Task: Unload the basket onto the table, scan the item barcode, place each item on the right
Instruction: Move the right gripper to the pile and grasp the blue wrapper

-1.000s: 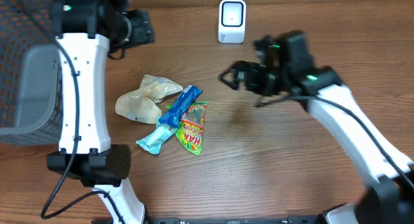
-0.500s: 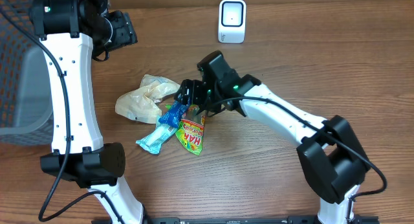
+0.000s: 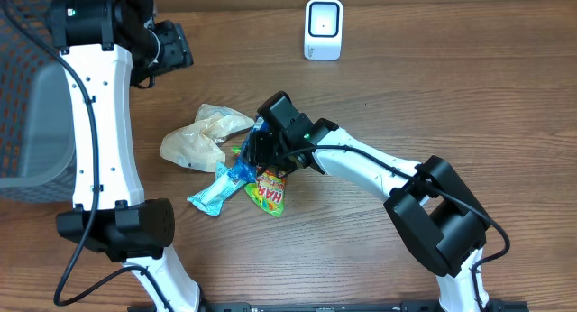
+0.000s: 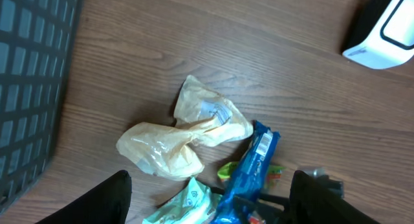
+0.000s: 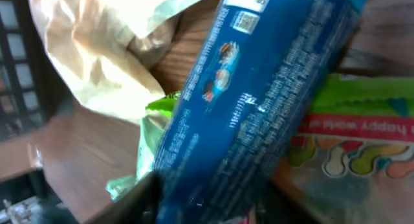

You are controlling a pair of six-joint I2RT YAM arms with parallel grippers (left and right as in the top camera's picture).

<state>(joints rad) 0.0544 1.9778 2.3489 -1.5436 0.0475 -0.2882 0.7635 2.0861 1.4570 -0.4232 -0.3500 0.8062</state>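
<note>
A dark mesh basket [image 3: 22, 41] stands at the left edge of the worktop [image 3: 433, 96]; what it holds cannot be made out. The task's thing, a blue snack packet [image 3: 236, 165], lies slantwise in a small heap near the worktop's middle. It rests on a pale green wrapper [image 3: 209, 197] and a green-and-red gummy bag [image 3: 269, 193], with a crumpled beige bag [image 3: 198, 136] just beside it on the left. A white barcode scanner [image 3: 323, 28] stands well apart at the far edge. The right arm reaches leftward across the worktop, its right gripper [image 3: 260, 151] down at the packet's middle. The packet fills the right wrist view, and I cannot tell whether the jaws pinch it. The left arm rises beside the basket, and its left gripper [image 3: 173, 47] hangs behind and to the left of the heap, jaws partly open.
</note>
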